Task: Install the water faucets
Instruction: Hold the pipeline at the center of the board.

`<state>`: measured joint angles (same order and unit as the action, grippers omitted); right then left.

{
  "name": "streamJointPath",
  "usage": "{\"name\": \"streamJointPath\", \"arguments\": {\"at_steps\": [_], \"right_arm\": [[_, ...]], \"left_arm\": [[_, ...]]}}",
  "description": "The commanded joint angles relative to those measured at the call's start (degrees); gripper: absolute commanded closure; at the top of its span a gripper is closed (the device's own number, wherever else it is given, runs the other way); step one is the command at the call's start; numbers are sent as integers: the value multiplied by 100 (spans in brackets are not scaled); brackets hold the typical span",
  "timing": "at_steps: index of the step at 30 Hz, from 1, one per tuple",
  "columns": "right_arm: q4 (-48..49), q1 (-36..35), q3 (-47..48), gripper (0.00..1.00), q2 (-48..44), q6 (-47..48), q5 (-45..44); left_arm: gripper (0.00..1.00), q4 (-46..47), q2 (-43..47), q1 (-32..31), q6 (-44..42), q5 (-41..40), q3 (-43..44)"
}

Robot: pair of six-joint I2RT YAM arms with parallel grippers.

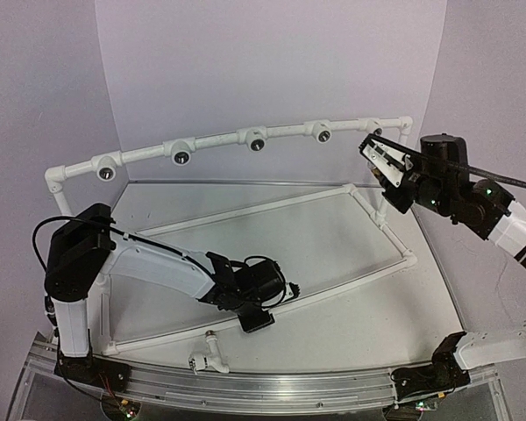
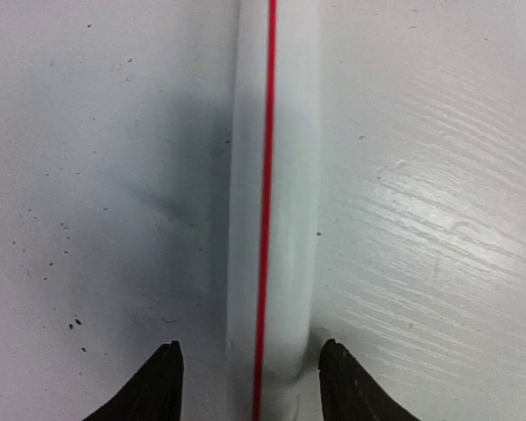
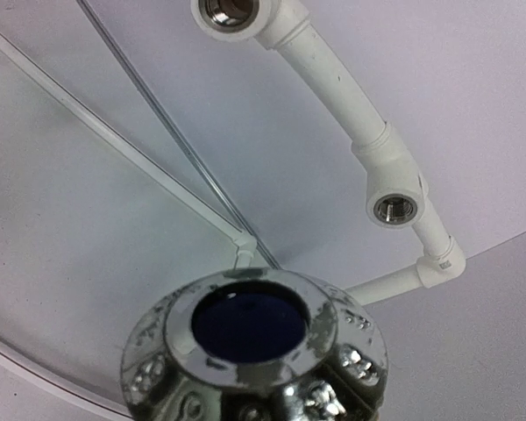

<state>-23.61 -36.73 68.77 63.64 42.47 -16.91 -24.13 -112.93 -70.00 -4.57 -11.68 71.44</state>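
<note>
A white water faucet [image 1: 208, 357] lies loose on the table by the near edge. Just behind it my left gripper [image 1: 256, 322] hangs low over the frame's front pipe. In the left wrist view this gripper [image 2: 250, 351] is open, its black fingertips [image 2: 168, 355] on either side of the red-striped white pipe [image 2: 285, 175] without clamping it. My right gripper [image 1: 371, 147] is raised at the back right, close to the arc's rightmost socket [image 1: 374, 130]. It is shut on a faucet whose chrome, blue-centred round head [image 3: 254, 338] hides its fingers.
The white pipe frame [image 1: 245, 210] lies on the table, with a raised arc of several dark sockets [image 1: 182, 156] along the back. Two threaded sockets [image 3: 390, 209] show above the chrome head in the right wrist view. Grey walls enclose the back and sides.
</note>
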Motion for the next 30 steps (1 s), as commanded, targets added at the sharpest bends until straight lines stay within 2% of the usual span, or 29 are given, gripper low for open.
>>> {"name": "streamJointPath", "arguments": {"at_steps": [1, 6, 10, 13, 15, 16, 18, 20, 22, 25, 30], "right_arm": [[46, -21, 79, 100, -105, 238, 683], [284, -19, -309, 100, -103, 808, 262], [334, -16, -215, 100, 124, 1073, -180], [424, -10, -205, 100, 232, 1210, -304], [493, -10, -190, 100, 271, 1070, -353], [507, -10, -152, 100, 257, 987, -316], [515, -10, -70, 100, 203, 855, -211], [532, -10, -108, 100, 118, 1202, -105], [638, -10, -193, 98, 169, 1738, -261], [657, 29, -61, 100, 478, 2156, -715], [1270, 316, -2, 100, 653, 2239, -721]], "left_arm": [[51, -197, -179, 194, -653, -846, -318], [63, -200, -101, 410, -941, -1357, -865], [72, -112, 12, 773, -1032, -1635, -1405], [73, 85, 362, 891, -1116, -1651, -1753], [65, 22, 588, 876, -924, -1404, -1560], [56, -63, 725, 851, -744, -1073, -1304], [30, -93, 932, 792, -441, -396, -814], [15, 37, 910, 790, -193, 290, -244], [5, 228, 554, 786, 5, 711, 521], [0, 313, -416, 786, 8, 918, 1778], [0, 278, -2057, 802, -424, 1083, 3628]]}}
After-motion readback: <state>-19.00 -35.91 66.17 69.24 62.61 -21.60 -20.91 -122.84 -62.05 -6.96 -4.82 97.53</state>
